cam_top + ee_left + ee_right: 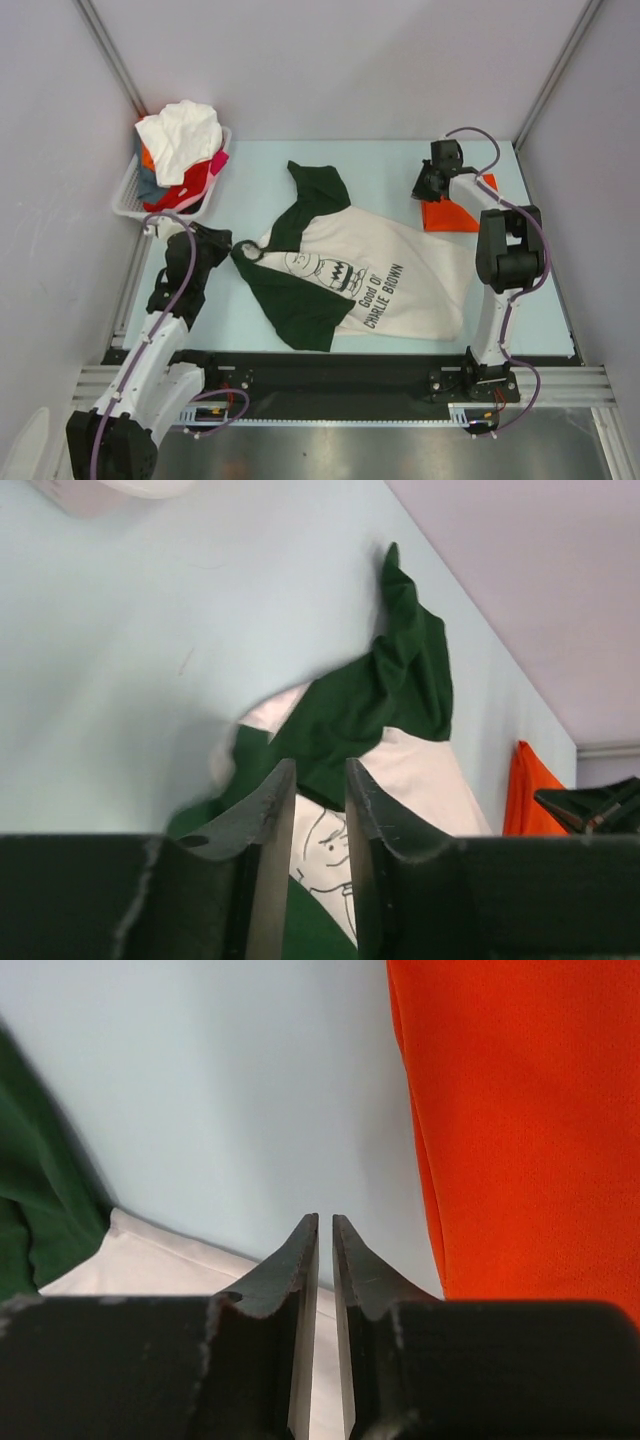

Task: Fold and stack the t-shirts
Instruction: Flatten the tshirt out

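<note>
Hovering over the cream shirt (390,280), my left fingers (270,820) stand narrowly apart, holding nothing; my right fingers (305,1260), nearly together, hang empty between it and the orange shirt (450,213) on the pale blue worktop (260,170).

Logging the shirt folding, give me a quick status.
Left gripper slightly open, empty, at shirt collar. Right gripper nearly shut, empty. Cream-and-green shirt spread, unfolded. Orange shirt folded far right. Basket still full. Nothing blocking.
</note>
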### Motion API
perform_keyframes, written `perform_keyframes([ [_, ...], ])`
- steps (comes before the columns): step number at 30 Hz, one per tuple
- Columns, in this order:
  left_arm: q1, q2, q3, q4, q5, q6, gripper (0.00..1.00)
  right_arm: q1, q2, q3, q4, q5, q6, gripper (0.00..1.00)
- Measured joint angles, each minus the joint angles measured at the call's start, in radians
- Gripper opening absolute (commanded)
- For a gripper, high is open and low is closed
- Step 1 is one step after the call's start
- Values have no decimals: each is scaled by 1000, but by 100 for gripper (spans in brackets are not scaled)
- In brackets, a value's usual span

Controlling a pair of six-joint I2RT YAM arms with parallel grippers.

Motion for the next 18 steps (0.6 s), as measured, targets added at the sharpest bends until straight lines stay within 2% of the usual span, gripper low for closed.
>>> perform_keyframes([
  [4,0,15,0,-35,-51,3,55,-1,0,-5,-15,15,-14,17],
  [7,-3,18,0,-48,-65,2,64,-5,11,-5,-32,32,-18,18],
  [11,-33,51,20,-43,-46,29,68,-30,41,-12,-42,40,-24,18],
  [18,-182,303,187,-12,25,87,76,-89,56,-57,-40,33,-23,17],
])
